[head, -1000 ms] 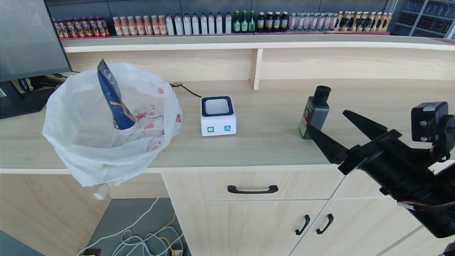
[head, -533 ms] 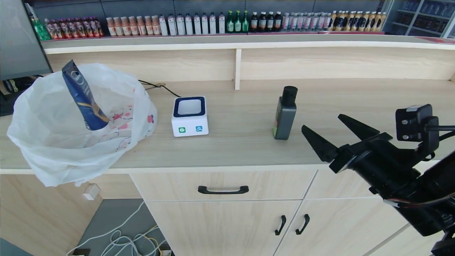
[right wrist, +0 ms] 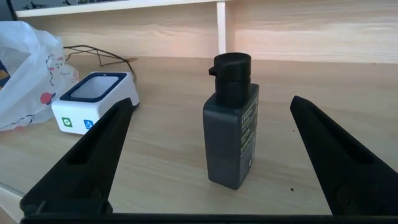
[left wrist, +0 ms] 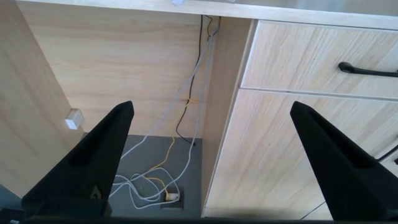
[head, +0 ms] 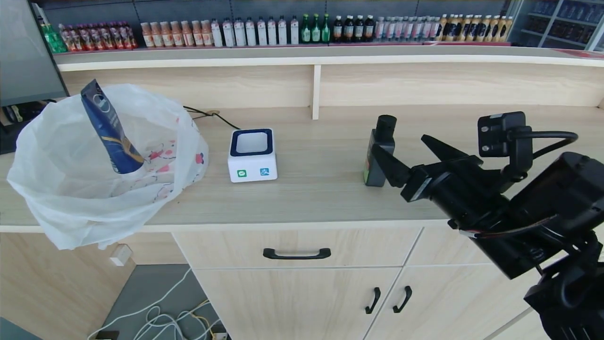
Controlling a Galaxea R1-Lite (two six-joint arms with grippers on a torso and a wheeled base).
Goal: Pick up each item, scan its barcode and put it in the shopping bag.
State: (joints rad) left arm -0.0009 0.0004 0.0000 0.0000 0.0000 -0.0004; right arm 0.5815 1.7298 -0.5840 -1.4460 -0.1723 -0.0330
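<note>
I see my right gripper (head: 400,144) spread wide above the counter's (head: 321,203) front edge, toward its right end. The bottle (head: 379,151) stands upright just ahead of the 2 fingers, in line with the gap between them. From the head camera 1 finger crosses the bottle's lower body; I cannot tell whether they touch. The scanner (head: 252,154) sits mid-counter, well apart from the bottle, with a cable (head: 212,114) behind it. The bag (head: 71,203) slumps over the left front edge with 1 blue pouch (head: 111,130) upright inside. My left gripper (left wrist: 211,109) hangs spread below the counter, facing the cabinet front.
</note>
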